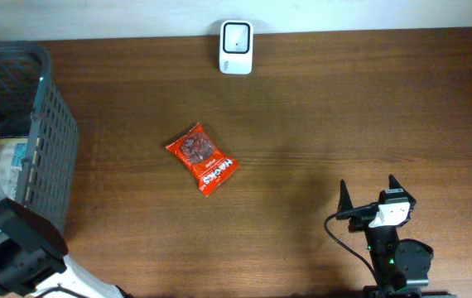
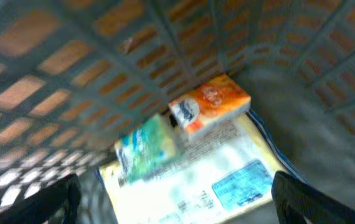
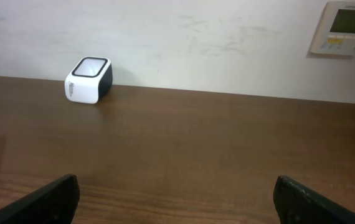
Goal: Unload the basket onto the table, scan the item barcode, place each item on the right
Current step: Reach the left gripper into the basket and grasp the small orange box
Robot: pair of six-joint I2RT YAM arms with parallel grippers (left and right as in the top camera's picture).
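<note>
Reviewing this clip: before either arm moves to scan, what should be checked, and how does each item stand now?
1. Red crinkled snack packet lies free on the brown wooden table: ok.
2. White box-shaped scanner stands unobstructed at the far edge: ok.
3. Right gripper open and empty: ok.
4. Left gripper open and empty, facing into the grey mesh basket: ok.
5. Which face of the packet carries the barcode: cannot tell.
</note>
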